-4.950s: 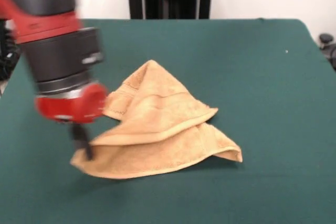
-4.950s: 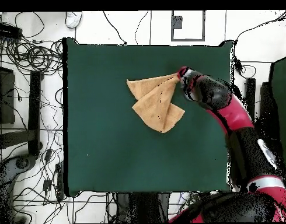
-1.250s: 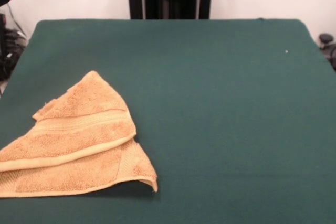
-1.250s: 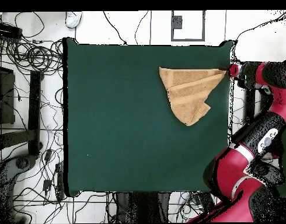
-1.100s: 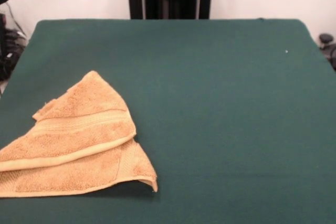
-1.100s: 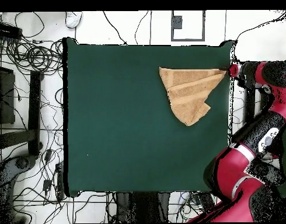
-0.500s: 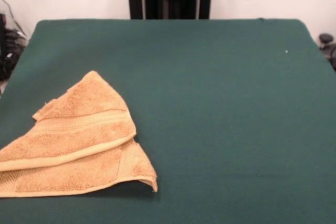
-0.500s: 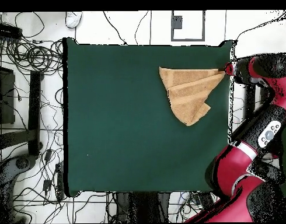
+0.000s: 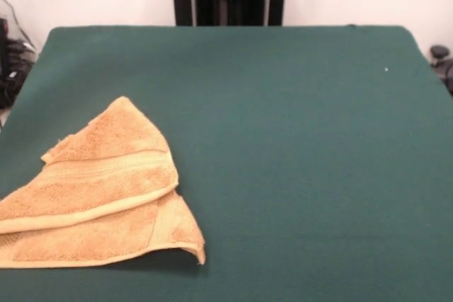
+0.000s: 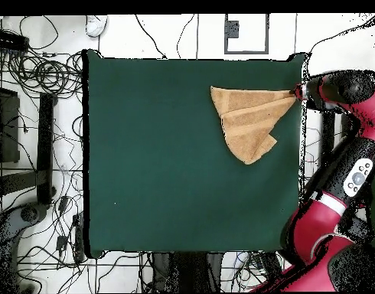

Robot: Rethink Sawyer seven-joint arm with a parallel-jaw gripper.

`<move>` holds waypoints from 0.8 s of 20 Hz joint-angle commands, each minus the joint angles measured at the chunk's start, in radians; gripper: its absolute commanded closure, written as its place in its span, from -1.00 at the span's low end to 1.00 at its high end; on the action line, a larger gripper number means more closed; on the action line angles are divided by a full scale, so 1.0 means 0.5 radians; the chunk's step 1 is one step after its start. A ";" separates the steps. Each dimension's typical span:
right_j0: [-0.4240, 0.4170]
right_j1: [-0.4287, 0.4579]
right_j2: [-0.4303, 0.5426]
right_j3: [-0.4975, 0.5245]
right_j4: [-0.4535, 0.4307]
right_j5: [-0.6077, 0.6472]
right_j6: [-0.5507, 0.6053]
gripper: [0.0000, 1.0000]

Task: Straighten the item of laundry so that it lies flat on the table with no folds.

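Hand (image 10: 299, 92): seen only from overhead, at the surface's right edge, just beside the towel's pointed right corner. Whether it is spread, pressed together or pinching the cloth cannot be told; whether it touches the corner is also unclear. Out of the front view altogether.

Arm (image 10: 351, 130): red and black, running from the hand out past the right edge of the surface, then bending down toward the bottom right of the overhead view. It lies off the surface, over the floor and cables.

Towel (image 9: 99, 189): tan-orange terry cloth, not flat. Folded over itself into a rough triangle with layers overlapping. From the front it sits in the near left part of the surface, its left side running out of the picture, one peak pointing toward the far side and one lower corner pointing near-right. A woven border band crosses the upper layer; a hemmed edge of the top layer runs diagonally over the layer beneath. From overhead the towel (image 10: 249, 122) lies in the upper right part of the surface, one point reaching the right edge next to the hand.

Surface (image 9: 304, 146): dark green, felt-like, far larger than the towel. One small pale speck (image 9: 386, 69) toward the far right in the front view.
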 commanded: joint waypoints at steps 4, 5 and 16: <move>0.025 -0.197 -0.917 0.633 -0.060 -0.712 0.345 -1.00; 0.033 -0.220 -0.955 0.661 -0.043 -0.724 0.391 -1.00; 0.165 -0.355 -1.267 0.774 0.165 -0.792 0.742 -1.00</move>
